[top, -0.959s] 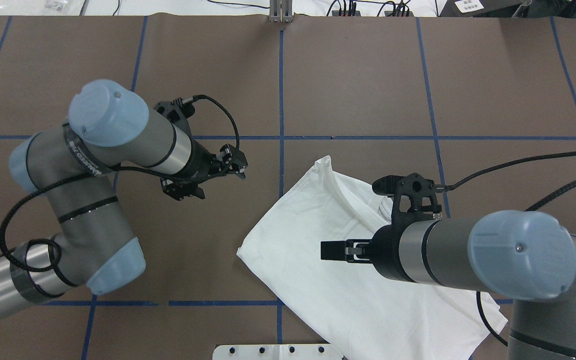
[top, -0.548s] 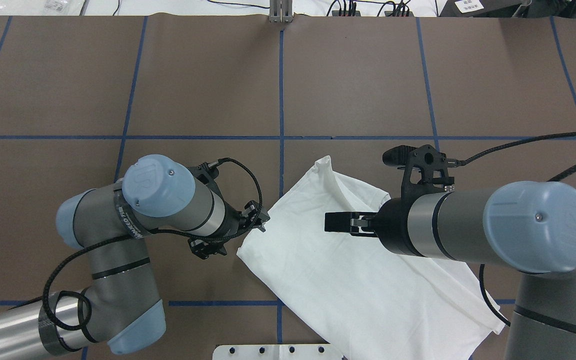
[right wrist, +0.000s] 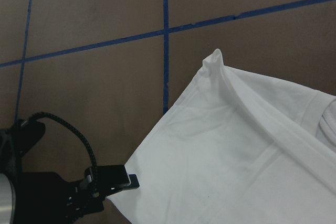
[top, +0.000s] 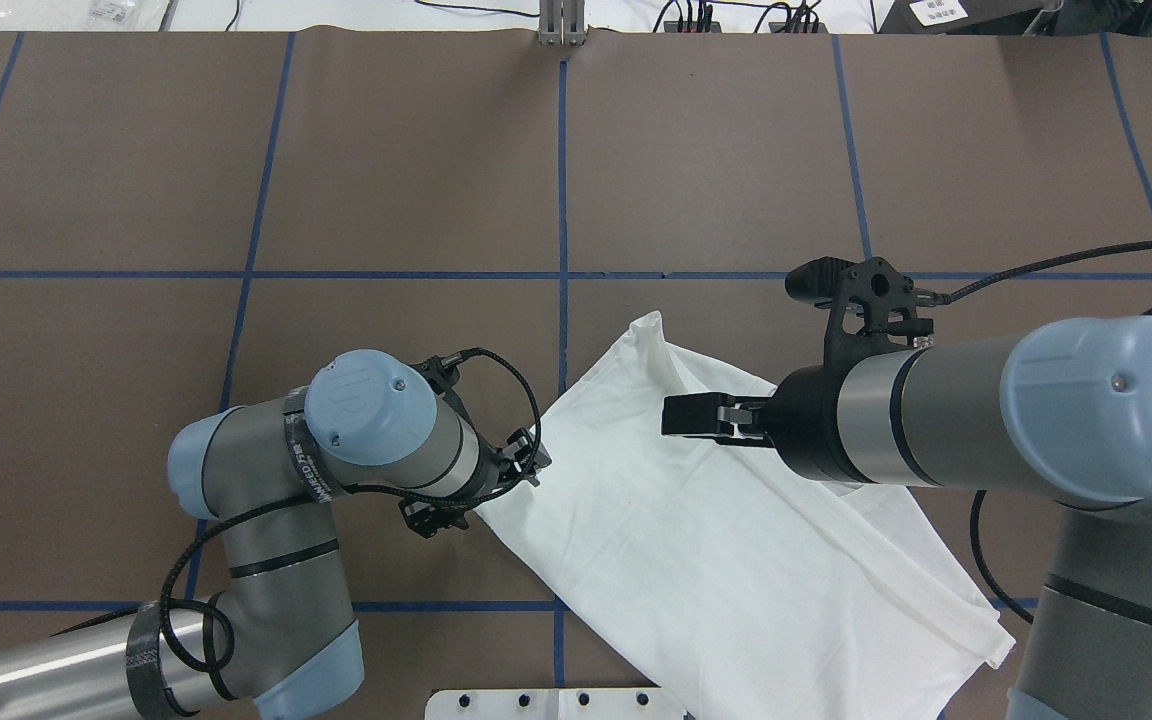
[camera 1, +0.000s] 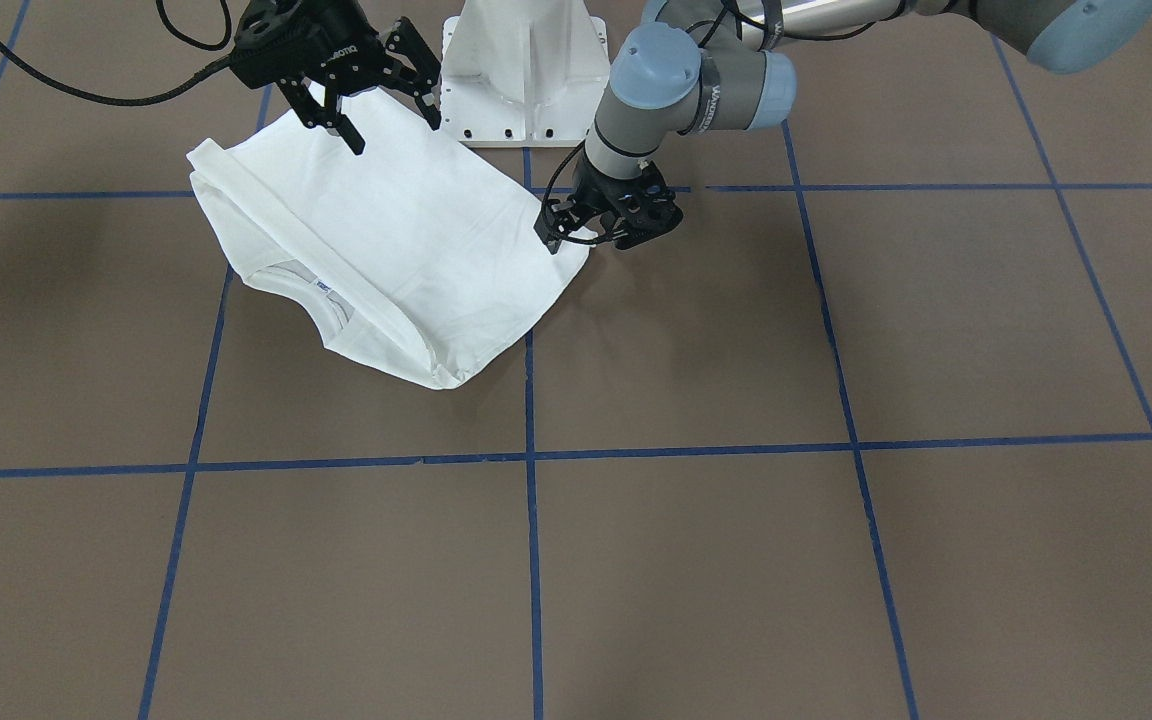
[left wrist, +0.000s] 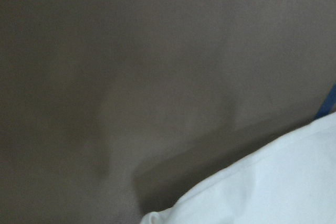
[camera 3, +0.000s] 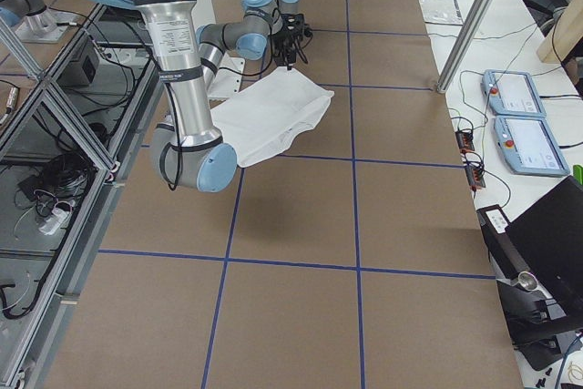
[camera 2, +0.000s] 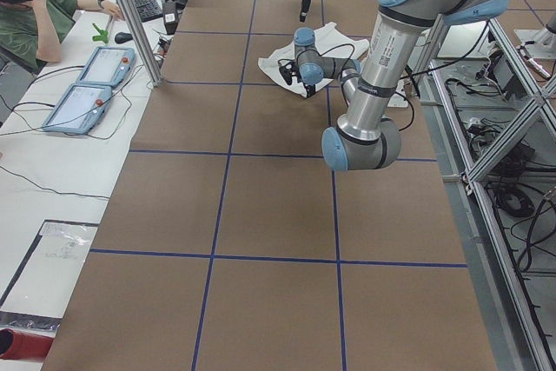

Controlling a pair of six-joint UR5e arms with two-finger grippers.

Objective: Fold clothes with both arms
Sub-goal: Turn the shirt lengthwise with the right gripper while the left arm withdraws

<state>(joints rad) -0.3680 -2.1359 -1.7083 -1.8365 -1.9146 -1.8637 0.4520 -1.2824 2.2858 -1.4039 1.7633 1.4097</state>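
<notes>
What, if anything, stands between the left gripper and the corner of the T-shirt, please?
Nothing visible does. The left gripper sits right at the nearest corner of the T-shirt, jaws open, with only bare table beside it.

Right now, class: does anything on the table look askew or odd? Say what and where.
The T-shirt lies slanted across the blue tape lines, not squared to them. Its far corner stands up in a small crumpled peak. Nothing looks torn or spilled.

One white T-shirt (top: 716, 540), two robot arms (top: 266, 480), one pedestal (camera 1: 521, 70), one person (camera 2: 35, 15), two pendants (camera 2: 104, 65).
</notes>
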